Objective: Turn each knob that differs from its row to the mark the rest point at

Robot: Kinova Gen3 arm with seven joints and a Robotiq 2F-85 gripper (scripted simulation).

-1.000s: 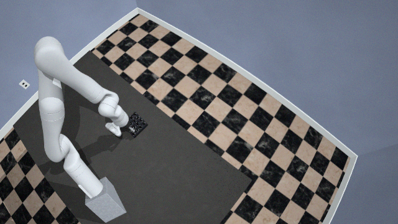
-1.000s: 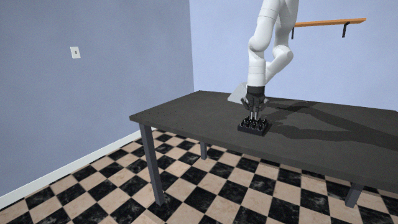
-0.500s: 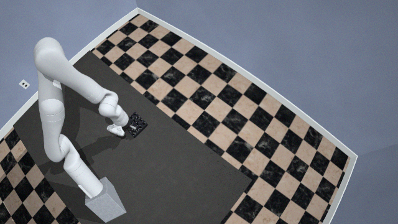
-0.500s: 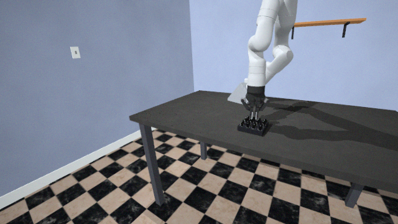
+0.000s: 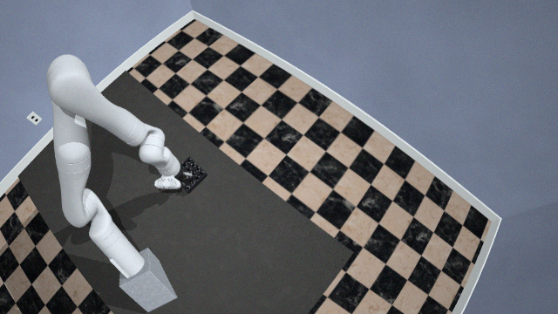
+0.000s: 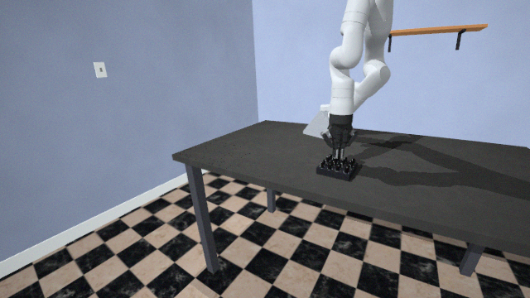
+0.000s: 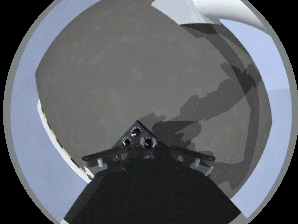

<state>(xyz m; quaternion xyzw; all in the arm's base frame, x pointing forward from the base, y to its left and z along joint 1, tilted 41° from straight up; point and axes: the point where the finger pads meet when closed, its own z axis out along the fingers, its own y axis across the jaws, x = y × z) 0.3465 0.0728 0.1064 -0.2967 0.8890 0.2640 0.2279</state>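
The black knob box (image 5: pixel 199 180) (image 6: pixel 347 174) (image 7: pixel 131 136) stands on its feet on the dark table (image 5: pixel 227 235) (image 6: pixel 257 153). My gripper (image 5: pixel 187 174) (image 6: pixel 339 159) (image 7: pixel 148 143) points straight down into the box and its fingers are closed narrowly on one knob near the box's middle. I cannot tell which knob it is, as the fingers and wrist hide it. In the wrist view only a corner of the box with a few knobs shows beyond the fingers, and the box sits at an angle to the fingers. Knob lines and names are too small to read.
The arm's grey base block (image 5: pixel 148 281) stands on the table toward one end. The box lies near the table's long edge (image 6: pixel 331 194) facing the checkered floor. A wall shelf (image 6: pixel 435 30) hangs behind the arm.
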